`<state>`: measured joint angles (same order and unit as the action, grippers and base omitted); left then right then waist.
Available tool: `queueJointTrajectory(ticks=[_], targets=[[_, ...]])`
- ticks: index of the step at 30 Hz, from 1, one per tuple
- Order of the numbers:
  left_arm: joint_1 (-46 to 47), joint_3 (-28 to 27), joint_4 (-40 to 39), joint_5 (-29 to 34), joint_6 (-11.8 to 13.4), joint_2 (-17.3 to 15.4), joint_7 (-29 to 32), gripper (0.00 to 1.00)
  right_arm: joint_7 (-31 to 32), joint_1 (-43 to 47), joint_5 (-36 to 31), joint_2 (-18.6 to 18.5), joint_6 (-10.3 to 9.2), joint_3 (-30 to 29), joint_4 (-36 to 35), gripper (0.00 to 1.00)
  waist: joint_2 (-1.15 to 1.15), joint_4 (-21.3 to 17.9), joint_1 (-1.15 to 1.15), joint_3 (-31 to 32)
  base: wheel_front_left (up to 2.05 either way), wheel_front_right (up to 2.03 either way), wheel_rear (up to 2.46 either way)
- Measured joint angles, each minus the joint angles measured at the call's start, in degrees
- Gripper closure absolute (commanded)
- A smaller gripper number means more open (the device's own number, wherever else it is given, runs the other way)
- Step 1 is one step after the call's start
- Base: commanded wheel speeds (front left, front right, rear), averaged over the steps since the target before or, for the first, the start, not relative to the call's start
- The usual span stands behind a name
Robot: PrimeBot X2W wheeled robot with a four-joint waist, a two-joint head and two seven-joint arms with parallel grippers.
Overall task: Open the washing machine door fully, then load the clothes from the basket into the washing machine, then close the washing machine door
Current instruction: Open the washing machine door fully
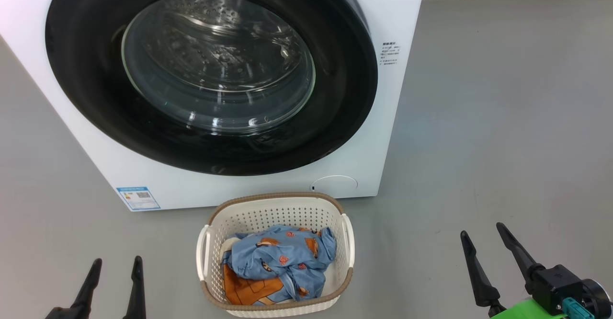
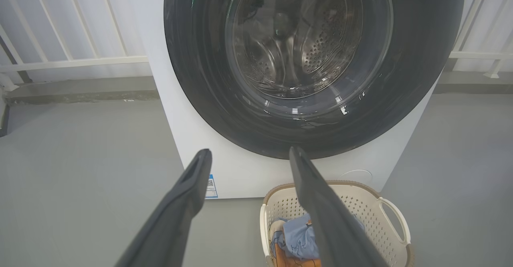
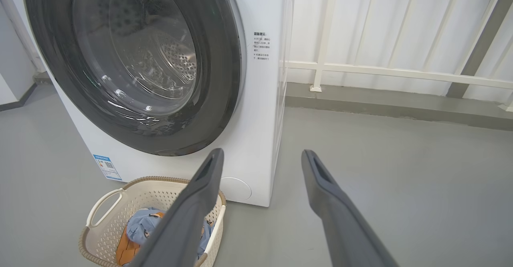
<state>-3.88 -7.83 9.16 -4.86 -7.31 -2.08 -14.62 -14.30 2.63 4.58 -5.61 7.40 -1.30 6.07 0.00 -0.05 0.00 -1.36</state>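
Left pincer (image 1: 118,260), right pincer (image 1: 482,229), basket (image 1: 278,197) between

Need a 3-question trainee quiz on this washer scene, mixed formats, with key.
1. True or false: the large round black-rimmed washing machine door is shut.
2. Where does the small cream-white perforated plastic basket stand? A) on the grey floor in front of the big white washing machine; B) on top of it; C) inside its drum.
3. Fill in: the left tool and right tool are both ___ and hold nothing, while the light blue printed clothes lie in the basket.
Key: 1 true; 2 A; 3 open.
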Motion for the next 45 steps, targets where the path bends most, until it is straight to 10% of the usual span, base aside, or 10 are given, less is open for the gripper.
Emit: queueJointTrajectory(ticks=[13,15,30,45], targets=[[0.0,-0.08,0.24,-0.45,-0.01,-0.02,0.0,0.0,0.0,-0.01,0.01,0.05,0.0,0.14,-1.05,0.0,0.0,-0.05,0.0,0.45,0.01,0.01,-0.02],[-0.01,-0.07,0.24,-0.45,-0.01,-0.02,0.0,0.0,0.0,-0.01,0.03,0.04,0.0,0.43,-1.08,1.0,0.0,-0.03,0.0,0.52,0.0,0.0,0.0],[-0.09,0.01,0.26,-2.0,0.0,-0.02,0.0,0.0,0.0,0.0,4.5,0.71,0.0,0.56,-1.48,1.0,0.0,-0.02,0.0,1.22,0.0,0.0,0.0],[-0.99,0.42,-0.18,-3.3,0.33,-0.03,0.0,0.0,-0.01,-0.16,50.91,2.34,-0.01,-6.59,6.32,1.0,0.0,0.03,0.0,1.08,0.0,0.0,0.0]])
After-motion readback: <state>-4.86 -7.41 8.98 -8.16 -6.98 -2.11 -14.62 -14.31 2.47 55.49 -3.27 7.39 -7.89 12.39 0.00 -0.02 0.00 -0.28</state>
